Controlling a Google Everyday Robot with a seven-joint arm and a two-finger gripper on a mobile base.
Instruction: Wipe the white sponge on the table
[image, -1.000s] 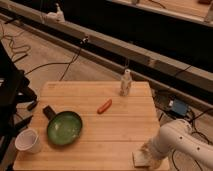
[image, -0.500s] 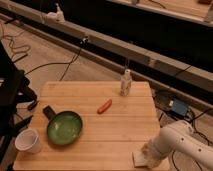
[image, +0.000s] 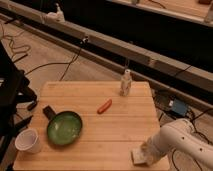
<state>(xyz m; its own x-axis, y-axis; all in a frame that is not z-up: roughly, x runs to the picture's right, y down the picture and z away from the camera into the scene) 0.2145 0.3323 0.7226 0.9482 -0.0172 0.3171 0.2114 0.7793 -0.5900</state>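
The white sponge (image: 138, 157) is held in my gripper near the front right corner of the light wooden table (image: 120, 135). My gripper (image: 147, 153) is at the end of the white arm (image: 182, 142) that comes in from the right. It is closed on the sponge's right side and covers part of it.
A green pan with a dark handle (image: 63, 127) sits at the front left, with a white paper cup (image: 28, 141) beside it at the table's corner. An orange-red sausage-like piece (image: 104, 106) lies mid-table. A small white bottle (image: 126, 83) stands at the back right. Cables lie on the floor around.
The arm and gripper have shifted slightly with the sponge near the front right corner. Nothing else has moved.
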